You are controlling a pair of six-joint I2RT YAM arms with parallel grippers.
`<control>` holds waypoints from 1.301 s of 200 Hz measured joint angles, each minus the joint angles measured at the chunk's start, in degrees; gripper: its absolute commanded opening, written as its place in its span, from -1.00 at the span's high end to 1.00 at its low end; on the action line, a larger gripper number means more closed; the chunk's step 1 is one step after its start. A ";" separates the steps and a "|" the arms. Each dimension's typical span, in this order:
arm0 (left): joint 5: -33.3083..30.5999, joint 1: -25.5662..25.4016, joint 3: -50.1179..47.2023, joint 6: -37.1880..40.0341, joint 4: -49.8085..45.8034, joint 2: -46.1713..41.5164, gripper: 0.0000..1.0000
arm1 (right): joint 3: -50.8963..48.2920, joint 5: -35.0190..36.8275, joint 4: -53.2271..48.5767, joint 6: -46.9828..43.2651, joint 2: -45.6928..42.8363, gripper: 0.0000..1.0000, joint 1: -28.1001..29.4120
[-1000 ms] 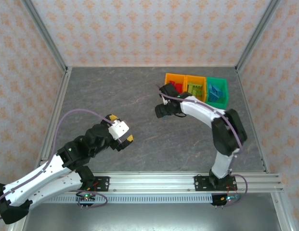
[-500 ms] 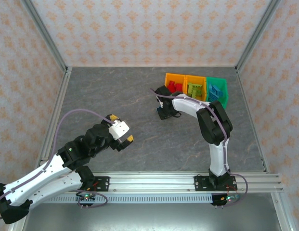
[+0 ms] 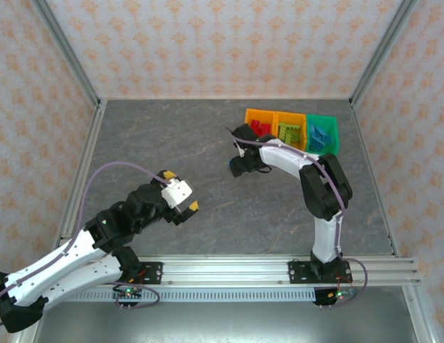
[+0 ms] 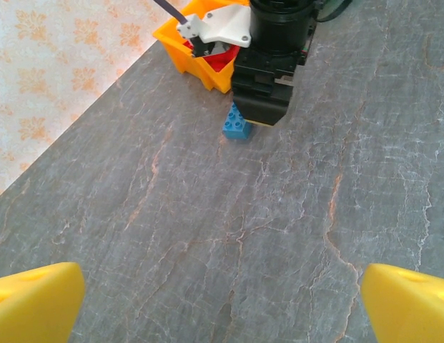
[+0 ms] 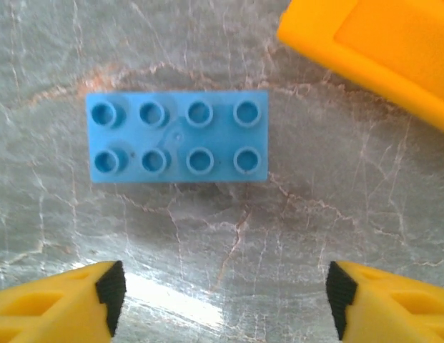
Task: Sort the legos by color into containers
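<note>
The right arm's elbow had swung inward; the right gripper [image 5: 222, 300] hung released and empty above one loose light blue studded plastic brick [image 5: 179, 145], probably the last unsorted.

Three containers [image 3: 262, 111] joined in a row: two orange, one green. One light blue lego [image 5: 179, 136] loose on the table [image 4: 207, 236], with eight studs in two rows of four; red legos [image 3: 259, 128], lime legos [image 3: 289, 131] and blue legos [image 3: 320, 136] heaped one colour to a container, too small to count. Two arms, each with one gripper, the left gripper [image 4: 222, 304] and the right gripper [image 5: 222, 300], two yellow fingers [image 4: 36, 304] apiece.
</note>
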 measured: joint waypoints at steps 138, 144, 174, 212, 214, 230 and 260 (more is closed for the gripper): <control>0.17 0.00 0.00 0.02 -0.42 -0.33 -1.00 | 10.14 0.72 1.68 8.13 10.73 0.03 1.42; 0.20 0.00 0.00 0.02 -0.42 -0.33 -1.00 | 9.64 0.55 2.08 8.31 10.40 0.04 1.49; 0.46 0.00 0.00 0.04 -0.42 -0.33 -1.00 | 2.40 -0.07 2.89 9.62 5.01 0.06 1.51; 0.90 0.00 0.00 0.07 -0.42 -0.81 -1.00 | -10.08 1.07 4.24 13.79 -11.39 0.08 0.90; 0.94 0.00 0.00 0.07 -0.39 -0.90 -1.00 | -10.45 1.27 4.37 14.25 -12.50 0.08 0.63; 1.09 0.00 0.00 0.09 -0.39 -1.60 -1.00 | -12.07 2.08 5.84 16.63 -19.50 0.08 -2.10; 1.27 0.00 0.00 0.09 -0.39 -1.90 -1.00 | -12.20 3.58 9.03 21.46 -26.43 0.07 -15.13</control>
